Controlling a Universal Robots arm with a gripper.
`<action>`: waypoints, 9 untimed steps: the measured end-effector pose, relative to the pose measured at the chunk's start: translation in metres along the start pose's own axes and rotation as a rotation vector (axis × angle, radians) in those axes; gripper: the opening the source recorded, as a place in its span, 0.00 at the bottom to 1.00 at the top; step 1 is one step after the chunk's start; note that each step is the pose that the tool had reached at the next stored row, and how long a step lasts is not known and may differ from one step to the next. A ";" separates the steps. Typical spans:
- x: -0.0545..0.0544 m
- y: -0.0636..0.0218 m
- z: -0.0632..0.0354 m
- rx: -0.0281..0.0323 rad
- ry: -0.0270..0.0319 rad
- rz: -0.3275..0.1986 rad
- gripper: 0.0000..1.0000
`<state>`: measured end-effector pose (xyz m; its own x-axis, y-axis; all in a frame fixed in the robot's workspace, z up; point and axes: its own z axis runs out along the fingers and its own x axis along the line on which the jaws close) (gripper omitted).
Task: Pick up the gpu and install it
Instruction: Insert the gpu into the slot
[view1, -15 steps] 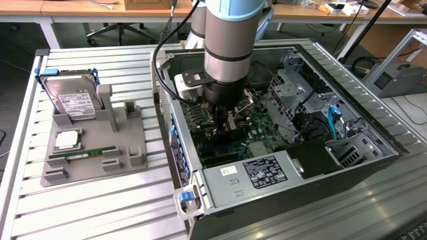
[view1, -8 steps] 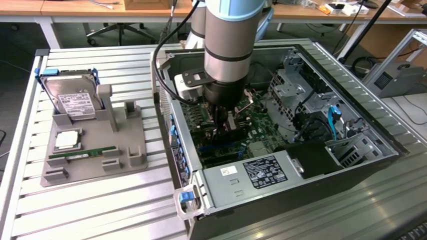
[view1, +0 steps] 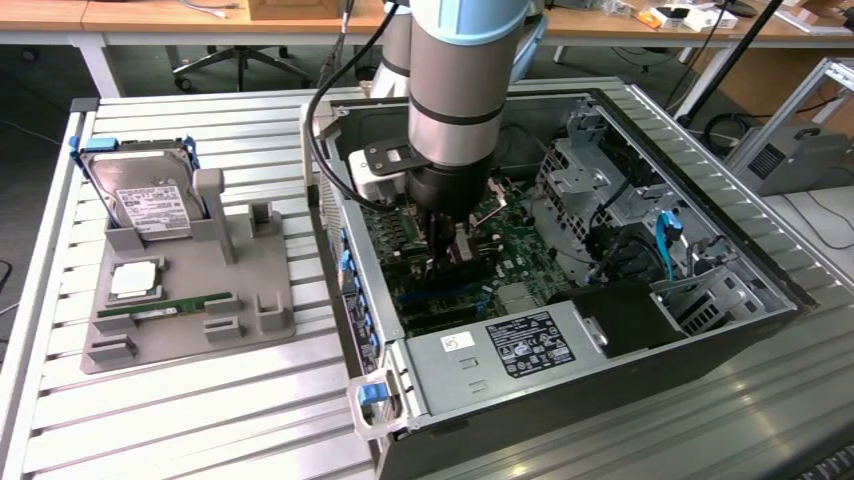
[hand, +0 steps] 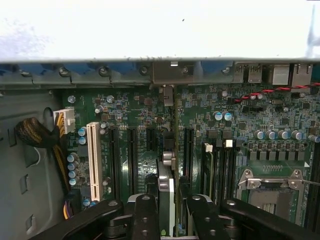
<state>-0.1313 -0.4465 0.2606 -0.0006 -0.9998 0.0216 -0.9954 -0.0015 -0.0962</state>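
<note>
One thin, stiff, light but fragile gpu (hand: 165, 192) is clamped edge-on by its flat faces in the claw (hand: 166, 212), upright over the motherboard (hand: 240, 135) slots inside the case (view1: 747, 345).

Legible text was scarce. A small white sticker (view1: 459, 341) on the silver power supply housing (view1: 447, 375) appeared to bear the number "15", though faintly. A black label (view1: 529, 344) beside it carried white print too fine to read. The white label (view1: 151, 207) on the hard drive (view1: 140, 190) showed printed lines, none decipherable. Motherboard (hand: 145, 130) silkscreen markings could not be read.
</note>
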 end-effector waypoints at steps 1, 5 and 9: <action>0.000 0.0000 0.0003 0.0000 0.0000 0.000 0.27; 0.000 0.0000 0.0005 0.0000 0.0000 0.000 0.27; 0.000 0.0000 0.0005 0.0001 -0.0001 0.000 0.27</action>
<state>-0.1312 -0.4463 0.2600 -0.0004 -0.9998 0.0216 -0.9954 -0.0017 -0.0963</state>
